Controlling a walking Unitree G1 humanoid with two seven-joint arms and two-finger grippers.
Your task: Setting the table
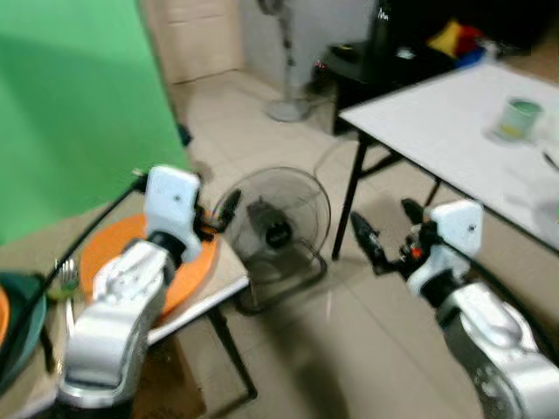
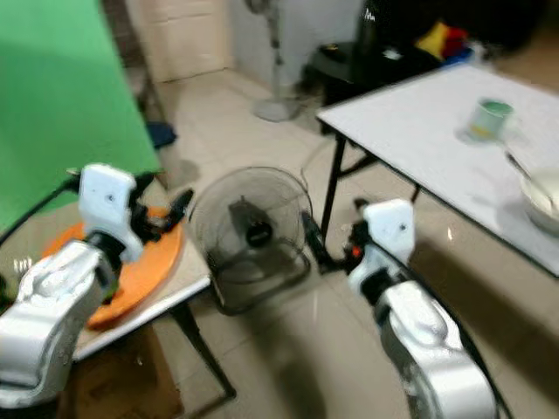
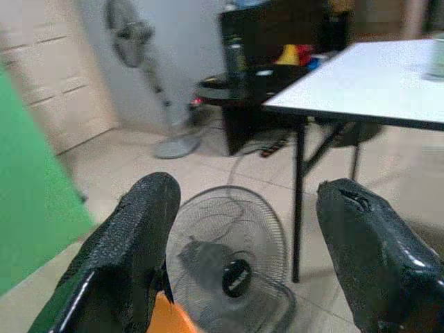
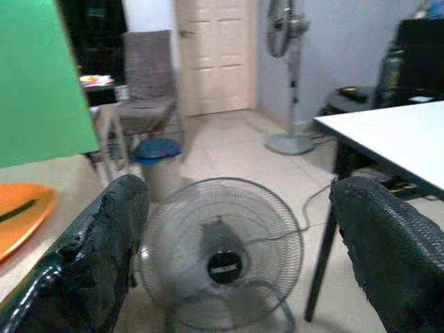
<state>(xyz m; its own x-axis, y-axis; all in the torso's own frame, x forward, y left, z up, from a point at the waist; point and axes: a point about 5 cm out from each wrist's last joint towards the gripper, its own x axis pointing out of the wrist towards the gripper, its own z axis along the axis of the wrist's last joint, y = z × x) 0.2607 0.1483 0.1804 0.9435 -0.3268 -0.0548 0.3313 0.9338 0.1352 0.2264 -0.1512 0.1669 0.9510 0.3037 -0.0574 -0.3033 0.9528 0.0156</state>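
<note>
Orange plate [image 1: 188,271]: we see it lying flat on the beige side table [image 1: 229,278], near that table's edge, partly covered by our left arm.
Left gripper [image 1: 220,212]: we hold it above the plate's far rim; the left wrist view shows its two black fingers [image 3: 125,257] spread wide with nothing between them.
Right gripper [image 1: 384,237]: we hold it in the air over the tiled floor [image 1: 288,349], between the two tables; the right wrist view shows its fingers [image 4: 97,257] parted and empty.
Fork [image 1: 66,276]: it rests on the side table just beside the plate, near a dark green dish [image 1: 26,323].
White table [image 1: 437,122]: it stands to our right on black legs, well apart from the side table.
Green cup [image 1: 521,118]: it stands upright on the white table.
White bowl [image 2: 543,199]: it sits on the white table with a utensil leaning in it.
Floor fan [image 1: 278,229]: it sits tilted back on the floor between the two tables.
Green screen [image 1: 79,105]: it stands behind the side table.
Pedestal fan [image 1: 284,52]: it stands farther back.
</note>
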